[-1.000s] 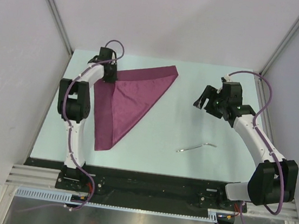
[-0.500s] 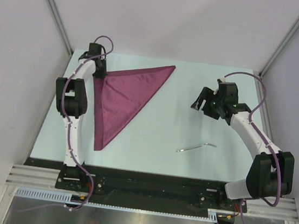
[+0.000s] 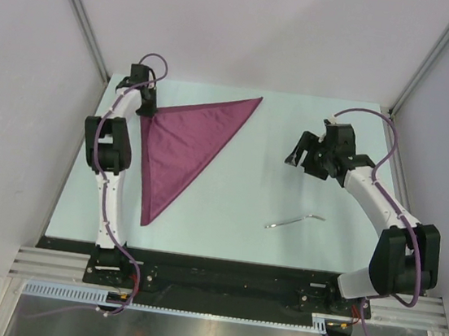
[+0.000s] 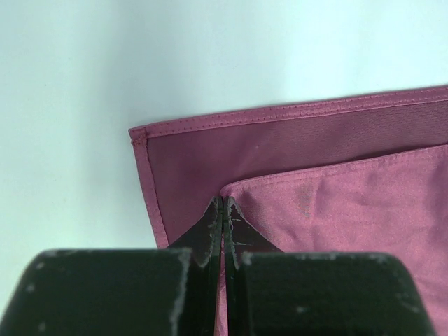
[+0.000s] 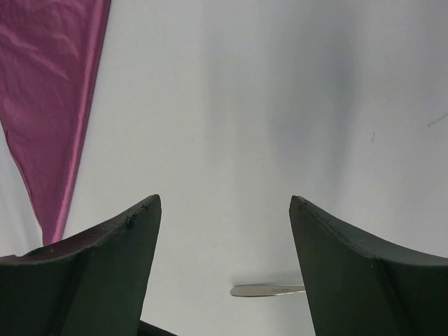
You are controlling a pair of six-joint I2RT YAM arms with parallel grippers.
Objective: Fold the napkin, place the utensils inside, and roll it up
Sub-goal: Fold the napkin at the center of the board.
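Observation:
The maroon napkin (image 3: pixel 185 140) lies folded into a triangle on the left half of the table, one tip pointing back-right, one toward the front. My left gripper (image 3: pixel 146 109) is at its back-left corner. In the left wrist view the jaws (image 4: pixel 222 204) are shut on the corner of the napkin's top layer (image 4: pixel 350 196), just inside the bottom layer's hemmed corner. The silvery utensil (image 3: pixel 294 221) lies on the table at front right. My right gripper (image 3: pixel 299 150) hovers open and empty behind it. The utensil's end (image 5: pixel 269 289) shows low between its fingers (image 5: pixel 224 201).
The pale table top (image 3: pixel 272 182) is walled by white panels at the back and sides. A black rail (image 3: pixel 220 270) runs along the front edge by the arm bases. A tip of the napkin shows at the left of the right wrist view (image 5: pixel 49 105).
My left gripper has drawn the napkin's top corner toward the back-left, and the loose fold has flattened into a neat triangle. My right gripper has drifted slightly left, still open.

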